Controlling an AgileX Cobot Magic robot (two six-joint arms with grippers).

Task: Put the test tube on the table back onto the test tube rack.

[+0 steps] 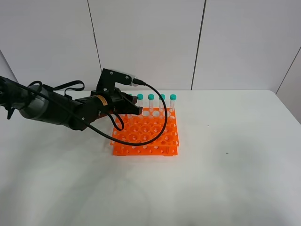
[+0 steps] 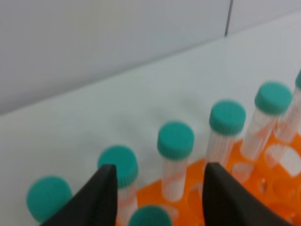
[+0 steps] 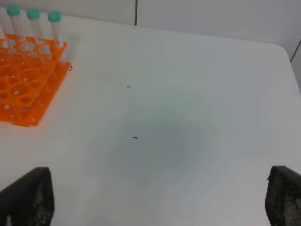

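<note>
Left gripper (image 2: pixel 157 197) hovers over the rack (image 1: pixel 146 134) near the tabletop's (image 1: pixel 225 188) far edge, jaws partly open, a capped tube (image 2: pixel 149 217) just below them. Risk: the jaws clip neighbouring tubes (image 2: pixel 175 157) and knock them. Right gripper (image 3: pixel 157 200) sits released too.

An orange test tube rack (image 1: pixel 146 133) is seen sitting on the white tabletop (image 1: pixel 225 179), a bit left of centre. Six teal-capped tubes (image 1: pixel 156 104) are stood upright along its far row. The left arm's black pincer (image 1: pixel 133 109) is held over the rack's back-left corner, with a black cable (image 1: pixel 157 127) looped across the holes.
</note>
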